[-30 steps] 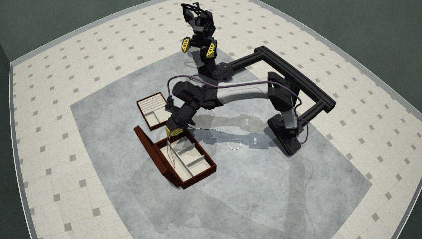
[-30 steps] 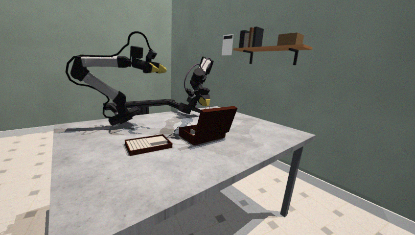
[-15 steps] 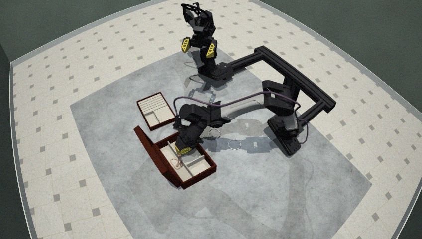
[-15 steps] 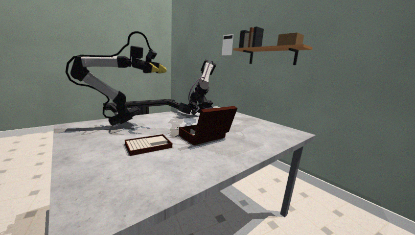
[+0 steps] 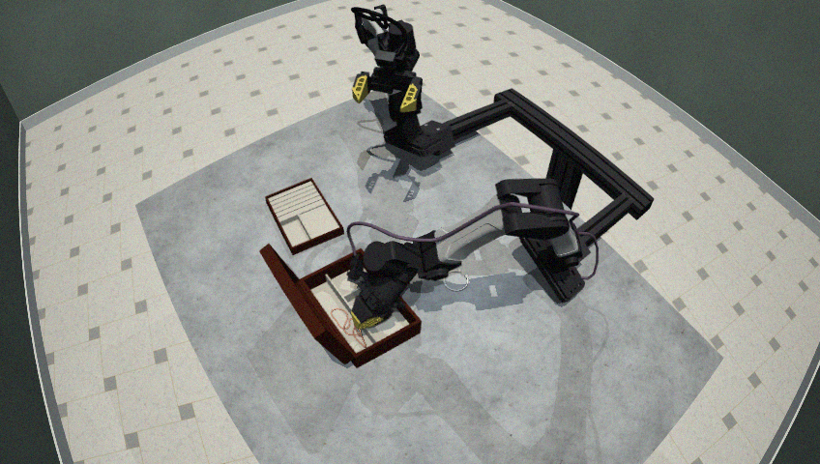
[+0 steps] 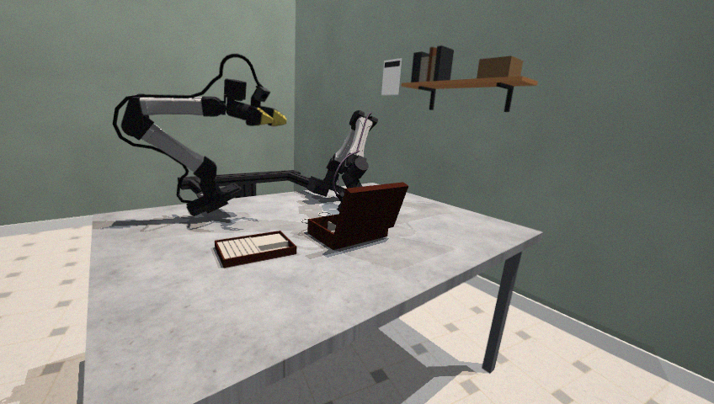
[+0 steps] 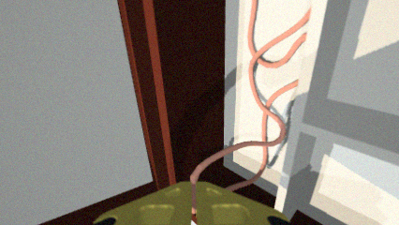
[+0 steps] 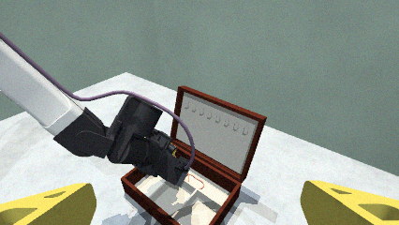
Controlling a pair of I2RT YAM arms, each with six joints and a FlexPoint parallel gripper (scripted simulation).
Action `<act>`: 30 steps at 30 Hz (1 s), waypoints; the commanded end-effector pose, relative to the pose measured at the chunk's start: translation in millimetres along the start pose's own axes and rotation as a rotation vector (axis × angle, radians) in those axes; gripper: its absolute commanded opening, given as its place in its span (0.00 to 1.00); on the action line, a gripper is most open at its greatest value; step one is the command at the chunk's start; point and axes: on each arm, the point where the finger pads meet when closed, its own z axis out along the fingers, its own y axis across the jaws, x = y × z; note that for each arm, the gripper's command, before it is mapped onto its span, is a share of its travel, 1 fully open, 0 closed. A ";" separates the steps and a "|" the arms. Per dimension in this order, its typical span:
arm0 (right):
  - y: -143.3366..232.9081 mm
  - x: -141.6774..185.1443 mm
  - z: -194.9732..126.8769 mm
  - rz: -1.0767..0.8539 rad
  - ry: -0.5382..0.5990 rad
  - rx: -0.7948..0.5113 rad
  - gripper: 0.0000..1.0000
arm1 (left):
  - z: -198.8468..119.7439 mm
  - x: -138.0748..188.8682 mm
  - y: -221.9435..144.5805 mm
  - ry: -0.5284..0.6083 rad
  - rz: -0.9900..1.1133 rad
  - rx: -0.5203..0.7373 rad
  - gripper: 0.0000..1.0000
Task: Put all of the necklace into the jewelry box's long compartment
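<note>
Exterior view: the jewelry box (image 5: 386, 349) (image 6: 373, 215) (image 7: 161, 94) (image 8: 145, 202) sits toward the desk's (image 5: 488, 373) (image 6: 250, 310) (image 8: 290, 159) right edge. Most of the necklace (image 7: 283, 130) (image 8: 199, 179) looks to be in the long compartment (image 5: 325, 296) (image 7: 243, 94) (image 8: 213, 189); the left hand (image 5: 359, 328) (image 7: 194, 190) (image 8: 172, 154) pinches one end. Letting go and moving away are left. The bangles (image 5: 467, 280) (image 6: 324, 215) lie outside, toward the back edge. The right hand (image 5: 382, 104) (image 6: 279, 119) (image 8: 198, 191) is wide. The divider hides some loops.

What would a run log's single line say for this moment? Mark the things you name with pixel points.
left gripper (image 5: 359, 328) (image 7: 193, 220): shut on necklace (image 7: 267, 112) | right gripper (image 5: 384, 95) (image 6: 273, 119) (image 8: 199, 206): open | jewelry box (image 5: 388, 346) (image 6: 373, 215) (image 8: 222, 172): lid up
</note>
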 end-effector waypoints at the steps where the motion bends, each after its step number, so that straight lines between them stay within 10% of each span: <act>1: 0.6 -15.4 -3.1 0.012 -0.035 -0.004 1.00 | 8.6 0.1 5.7 -0.023 -0.010 -0.058 0.00; 11: 0.6 -15.4 -3.1 0.012 -0.035 -0.004 1.00 | 8.1 0.6 15.1 -0.029 -0.020 -0.086 0.00; 14: 0.6 -15.4 -3.1 0.012 -0.035 -0.004 1.00 | 5.4 0.7 18.3 -0.027 -0.022 -0.094 0.32; 19: 0.6 -15.4 -3.1 0.012 -0.035 -0.004 1.00 | -21.2 5.8 15.8 -0.019 -0.025 -0.080 0.32; 22: 0.6 -15.4 -3.1 0.012 -0.035 -0.004 1.00 | -33.7 6.5 12.2 -0.018 -0.024 -0.079 0.65; 30: 0.6 -15.4 -3.1 0.012 -0.035 -0.004 1.00 | -85.1 8.3 7.0 -0.019 -0.025 -0.079 0.65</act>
